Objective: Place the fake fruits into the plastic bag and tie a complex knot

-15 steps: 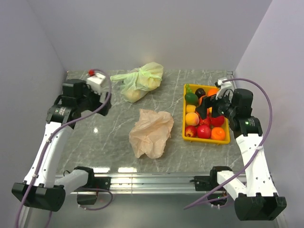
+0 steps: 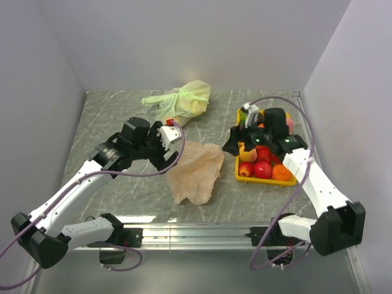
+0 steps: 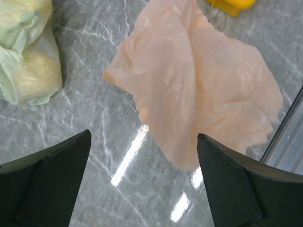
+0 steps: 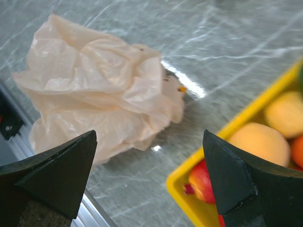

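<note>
The bag (image 2: pixel 196 168) is lying crumpled on the bench (image 2: pixel 122 116) near its middle, gripped by neither arm. The left tool (image 3: pixel 144 137) is being held released, fingers wide apart, over the bag's far left edge. The right tool (image 4: pixel 149 135) is likewise being held released, above the gap between the bag and the tray (image 2: pixel 251 179), where the fruits (image 2: pixel 263 169) are being kept.

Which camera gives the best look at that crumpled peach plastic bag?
The left wrist view: the plastic bag is large in the frame, creases sharp, almost wholly clear of the jaws. The right wrist view shows the bag smaller, its lower edge behind one jaw. The top view shows its outline, but small and without detail.
</note>
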### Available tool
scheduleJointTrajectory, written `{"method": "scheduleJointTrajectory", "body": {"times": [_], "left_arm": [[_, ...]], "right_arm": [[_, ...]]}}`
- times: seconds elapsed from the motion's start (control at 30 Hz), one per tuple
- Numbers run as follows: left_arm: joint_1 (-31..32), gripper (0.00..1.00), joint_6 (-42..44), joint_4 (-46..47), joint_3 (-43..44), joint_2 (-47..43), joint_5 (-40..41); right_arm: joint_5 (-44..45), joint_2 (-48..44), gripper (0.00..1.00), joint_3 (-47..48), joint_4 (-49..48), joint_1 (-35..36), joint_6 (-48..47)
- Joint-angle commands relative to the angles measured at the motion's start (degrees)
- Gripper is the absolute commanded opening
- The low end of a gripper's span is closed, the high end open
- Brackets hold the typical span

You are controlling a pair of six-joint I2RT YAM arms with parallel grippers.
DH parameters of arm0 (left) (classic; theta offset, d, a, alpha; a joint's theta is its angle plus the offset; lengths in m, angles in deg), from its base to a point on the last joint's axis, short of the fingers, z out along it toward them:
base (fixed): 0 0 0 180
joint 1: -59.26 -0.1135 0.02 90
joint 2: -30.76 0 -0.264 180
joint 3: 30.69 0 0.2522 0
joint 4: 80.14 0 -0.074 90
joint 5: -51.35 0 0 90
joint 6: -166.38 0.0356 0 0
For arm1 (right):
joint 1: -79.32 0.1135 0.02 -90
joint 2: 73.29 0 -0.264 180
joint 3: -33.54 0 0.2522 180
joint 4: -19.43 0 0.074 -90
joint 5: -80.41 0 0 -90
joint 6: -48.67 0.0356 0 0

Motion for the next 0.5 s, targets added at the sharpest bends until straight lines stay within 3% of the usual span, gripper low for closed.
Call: {"method": "scheduleJointTrajectory", "body": {"times": [0.0,0.13,0.27,0.37,0.47], "left_arm": [[-0.7,0.99,-3.8,9.8,-0.1,2.7,-1.8],[-4.1,0.99,-10.8,13.5,1.8,6.4,-6.9],[-13.4,0.99,-18.0,16.3,2.2,9.8,-13.7],[-19.3,0.96,-22.0,17.3,2.2,12.8,-18.8],[-21.0,0.91,-25.3,17.7,2.9,15.4,-25.0]], "right_arm": [[-0.2,5.0,1.0,1.0,-5.0,4.1,1.2],[0.7,9.8,1.0,0.6,-6.8,7.4,-0.1],[0.5,11.6,1.0,-1.5,-9.2,7.9,-1.4],[-0.1,13.6,0.98,-1.4,-9.9,8.0,-2.0],[-0.3,15.5,0.97,-1.0,-10.9,8.5,-2.4]]}}
